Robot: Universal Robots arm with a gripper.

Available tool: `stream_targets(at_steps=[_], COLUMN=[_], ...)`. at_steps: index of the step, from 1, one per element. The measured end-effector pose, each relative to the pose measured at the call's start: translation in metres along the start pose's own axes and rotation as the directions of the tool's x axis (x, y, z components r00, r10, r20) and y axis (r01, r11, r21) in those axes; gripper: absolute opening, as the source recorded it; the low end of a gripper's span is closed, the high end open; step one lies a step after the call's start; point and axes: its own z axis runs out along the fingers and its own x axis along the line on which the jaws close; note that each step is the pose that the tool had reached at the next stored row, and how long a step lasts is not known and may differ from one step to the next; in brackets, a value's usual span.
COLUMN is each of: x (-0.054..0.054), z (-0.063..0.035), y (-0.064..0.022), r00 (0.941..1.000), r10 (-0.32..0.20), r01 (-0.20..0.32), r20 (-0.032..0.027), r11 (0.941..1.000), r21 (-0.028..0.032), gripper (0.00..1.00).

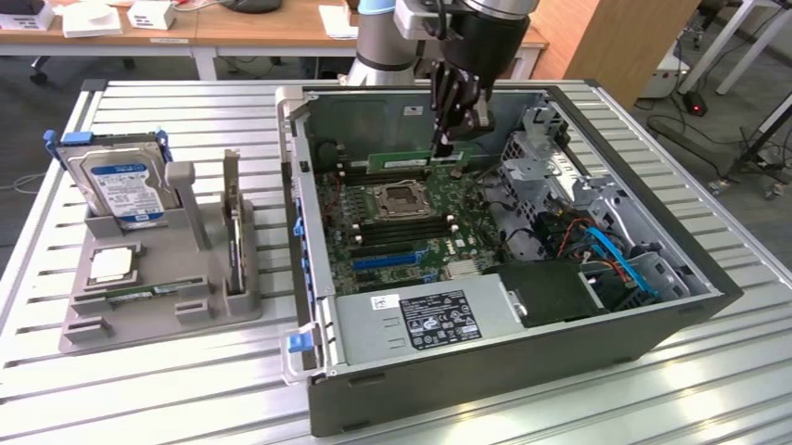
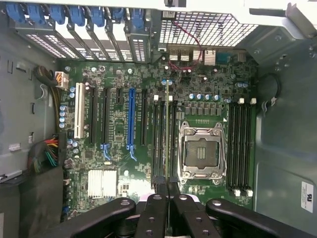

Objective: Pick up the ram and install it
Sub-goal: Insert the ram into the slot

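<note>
on the exterior view's left, a grey holder [image 1: 161, 315] sat on the slatted metal bench [image 1: 185, 389]. a silver hard drive [image 1: 124, 185] with a blue-white label stood upright in the holder, and a small square processor chip [image 1: 111, 266] lay flat in a pocket nearer the camera.

in the middle, an open computer case [image 1: 495, 371] lay on its side on the bench, with the green motherboard [image 1: 384, 241] facing up. the empty processor socket [image 1: 402, 197] was near the board's centre, and a grey power supply [image 1: 421, 315] filled the near end of the case.

just beyond the socket, the ram [image 1: 415, 160] was held on its long edge, low over the memory slots. the black hand [image 1: 448, 139] reached straight down from the arm [image 1: 489, 37] and was clenched on the stick's upper edge. i could not tell whether the stick was seated in a slot.

in the wrist view the ram [image 2: 167, 129] appeared edge-on as a thin line between the dark slots beside the socket [image 2: 200, 151], pinched in the hand [image 2: 167, 184], whose fingers [image 2: 151, 213] pressed together on it.

on the exterior view's right, blue cables [image 1: 619, 255] ran through the drive bay.
</note>
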Motion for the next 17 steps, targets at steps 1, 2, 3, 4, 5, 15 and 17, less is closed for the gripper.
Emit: stream_targets(at_steps=[1, 2, 3, 4, 5, 15, 17], x=[0.0000, 0.0000, 0.0000, 0.0001, 0.0001, 0.0001, 0.0001], z=[0.0010, 0.0017, 0.0021, 0.0024, 0.0027, 0.0041, 0.0053], y=[-0.0001, -0.0001, -0.0001, -0.0002, -0.0002, -0.0003, -0.0003], r00=[1.0000, 1.0000, 1.0000, 1.0000, 1.0000, 1.0000, 1.0000], r10=[0.000, 0.000, 0.000, 0.000, 0.000, 0.000, 0.000], r01=[0.000, 0.000, 0.000, 0.000, 0.000, 0.000, 0.000], r20=[0.0000, -0.0001, -0.0002, -0.0002, -0.0002, 0.0000, 0.0003], r11=[1.0000, 1.0000, 1.0000, 1.0000, 1.0000, 1.0000, 1.0000], r21=[0.0001, 0.0000, -0.0001, 0.0000, 0.0000, 0.0001, 0.0001], gripper=[0.11, 0.11, 0.11, 0.11, 0.11, 0.11, 0.11])
